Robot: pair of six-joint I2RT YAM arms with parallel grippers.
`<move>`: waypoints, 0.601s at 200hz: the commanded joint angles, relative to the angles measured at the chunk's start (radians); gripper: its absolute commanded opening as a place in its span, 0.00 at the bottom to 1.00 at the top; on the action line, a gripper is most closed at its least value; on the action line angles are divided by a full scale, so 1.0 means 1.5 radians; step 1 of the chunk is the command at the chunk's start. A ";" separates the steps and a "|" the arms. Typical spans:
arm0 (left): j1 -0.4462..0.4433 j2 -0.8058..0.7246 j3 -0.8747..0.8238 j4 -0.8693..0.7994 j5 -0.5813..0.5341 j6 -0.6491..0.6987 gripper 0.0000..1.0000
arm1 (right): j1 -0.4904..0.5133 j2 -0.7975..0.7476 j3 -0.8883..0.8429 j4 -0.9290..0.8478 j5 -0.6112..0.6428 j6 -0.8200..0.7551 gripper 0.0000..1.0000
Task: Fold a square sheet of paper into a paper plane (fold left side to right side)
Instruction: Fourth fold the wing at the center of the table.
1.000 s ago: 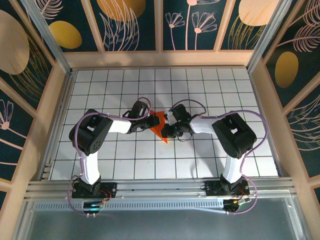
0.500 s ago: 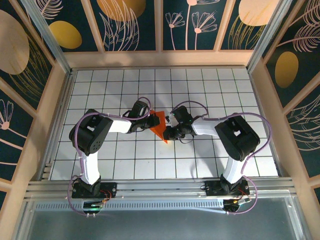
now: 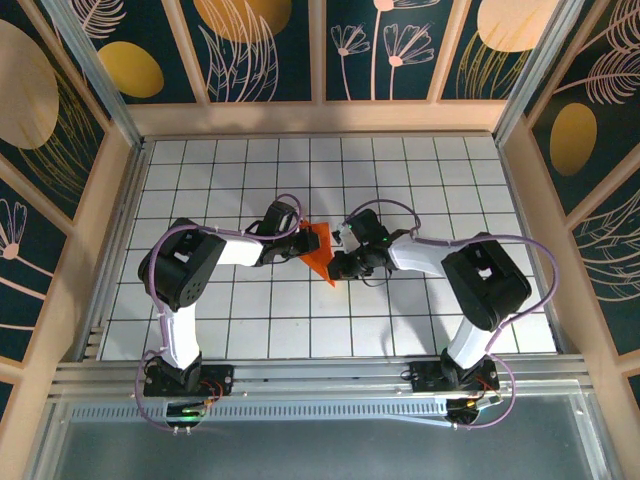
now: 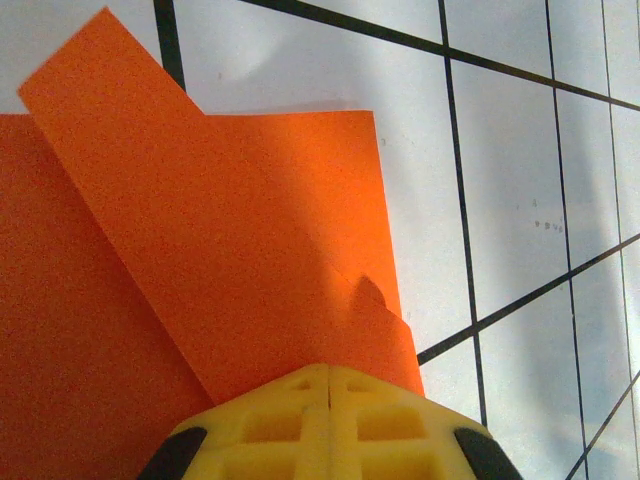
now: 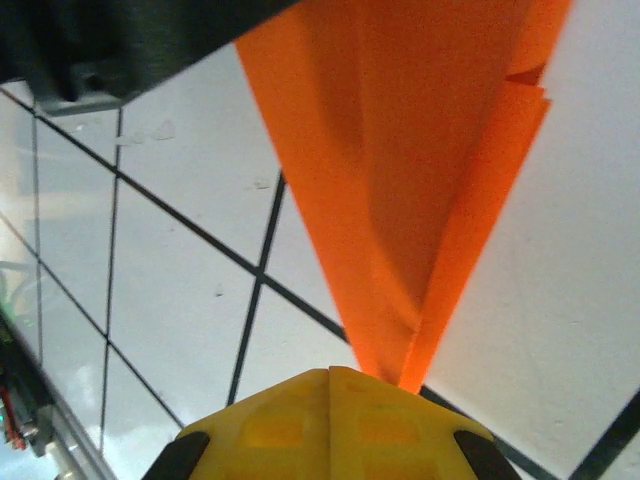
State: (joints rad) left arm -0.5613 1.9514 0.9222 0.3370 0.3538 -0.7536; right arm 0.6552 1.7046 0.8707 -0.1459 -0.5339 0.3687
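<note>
At mid-table, the folded orange paper [image 3: 318,250] lies between the left gripper [image 4: 330,380] and the right gripper [image 5: 330,378]. Both have their fingers together, the left on the paper, perhaps pressing it, the right just off its pointed end.

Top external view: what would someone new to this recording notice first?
A bright orange folded paper sits at the middle of the white gridded table. The left claw and the right claw come at it from either side. Each is shut, the left one on the paper, the right one just off its pointed end. Dark floral panels ring the table.
</note>
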 commanded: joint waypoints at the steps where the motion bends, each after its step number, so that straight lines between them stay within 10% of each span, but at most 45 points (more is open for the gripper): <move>1: 0.007 0.044 -0.017 -0.090 -0.055 0.002 0.00 | 0.007 -0.005 -0.005 0.006 -0.023 0.006 0.00; 120: 0.006 0.047 -0.016 -0.090 -0.052 0.004 0.00 | -0.001 0.042 -0.029 0.016 0.006 0.016 0.00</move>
State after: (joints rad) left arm -0.5613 1.9514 0.9222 0.3370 0.3542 -0.7532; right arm 0.6559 1.7485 0.8474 -0.1143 -0.5438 0.3847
